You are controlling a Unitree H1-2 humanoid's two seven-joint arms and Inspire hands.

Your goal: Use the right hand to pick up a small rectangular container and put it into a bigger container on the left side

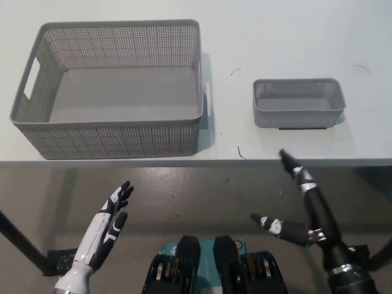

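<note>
A small grey rectangular mesh basket [299, 103] stands on the white table at the right, empty. To its left sits a much bigger grey mesh basket [110, 138], also empty, with a handle slot on its left wall. My black right hand [300, 199] hovers below the table's front edge, under the small basket, open with fingers spread, one pointing up toward the table. My white left hand [107, 223] rests at the lower left, below the big basket, open and holding nothing.
The white table [245, 37] ends in a front edge running across the middle of the picture. Below it lies a grey-brown floor [202, 196]. A dark table leg shows at the lower left.
</note>
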